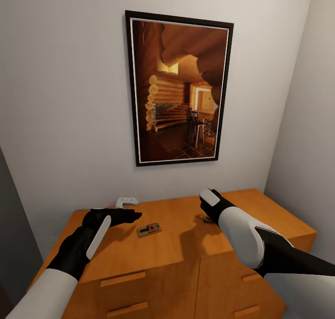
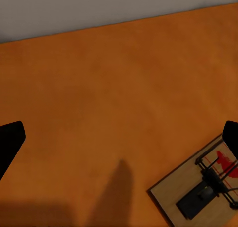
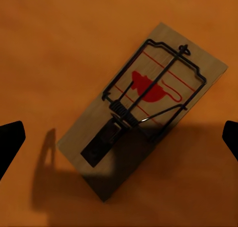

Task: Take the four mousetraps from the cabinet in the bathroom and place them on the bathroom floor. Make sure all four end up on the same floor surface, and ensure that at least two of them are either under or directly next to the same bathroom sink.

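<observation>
On the orange-brown cabinet [image 1: 186,235] top, one mousetrap [image 1: 149,229] lies flat near the middle, long axis running left-near to right-far, beside the left gripper [image 1: 135,215], while a second mousetrap [image 3: 144,108] lies below the right gripper [image 1: 210,202], both claws spread wide, holding nothing.

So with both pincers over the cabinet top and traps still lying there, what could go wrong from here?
1. The mousetrap under the right pincer lies flat on the cabinet; open fingers may slide over the thin board instead of catching it.
2. Its wire spring parts face up, so a descending finger might snag them.
3. The left pincer sits beside the other mousetrap, not over it, and could nudge it.
</observation>
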### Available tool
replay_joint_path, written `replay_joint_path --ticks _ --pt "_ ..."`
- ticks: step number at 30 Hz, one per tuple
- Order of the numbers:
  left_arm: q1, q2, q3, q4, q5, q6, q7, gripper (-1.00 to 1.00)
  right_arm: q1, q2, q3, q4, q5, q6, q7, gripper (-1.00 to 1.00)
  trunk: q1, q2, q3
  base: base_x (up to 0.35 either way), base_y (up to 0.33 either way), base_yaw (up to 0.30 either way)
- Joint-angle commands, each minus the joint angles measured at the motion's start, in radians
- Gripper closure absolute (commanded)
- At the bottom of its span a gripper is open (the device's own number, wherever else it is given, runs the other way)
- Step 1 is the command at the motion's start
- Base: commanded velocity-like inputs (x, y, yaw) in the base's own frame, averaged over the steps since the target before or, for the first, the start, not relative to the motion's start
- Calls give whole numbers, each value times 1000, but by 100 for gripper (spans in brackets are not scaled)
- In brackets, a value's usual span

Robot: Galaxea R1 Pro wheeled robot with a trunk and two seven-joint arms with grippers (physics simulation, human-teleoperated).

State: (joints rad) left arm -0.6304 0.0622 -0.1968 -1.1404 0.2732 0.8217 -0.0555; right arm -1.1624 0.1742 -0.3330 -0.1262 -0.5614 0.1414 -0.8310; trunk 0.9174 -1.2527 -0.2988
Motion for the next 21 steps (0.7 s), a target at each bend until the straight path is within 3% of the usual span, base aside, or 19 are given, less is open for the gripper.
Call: replay_joint_path --ticks 1,6,21 --pt "-1 1 -1 -1 -4 4 -4 -100 0 0 0 -3 2 10 -5 -100 4 -8 -5 0 0 0" --pt "-1 1 -1 -1 -3 4 -4 -100 0 0 0 -3 2 10 -5 -100 23 -43 -20 0 0 0" --pt "-1 1 -1 -1 -3 5 -4 -100 0 0 2 -5 3 12 -11 -100 23 -43 -20 0 0 0"
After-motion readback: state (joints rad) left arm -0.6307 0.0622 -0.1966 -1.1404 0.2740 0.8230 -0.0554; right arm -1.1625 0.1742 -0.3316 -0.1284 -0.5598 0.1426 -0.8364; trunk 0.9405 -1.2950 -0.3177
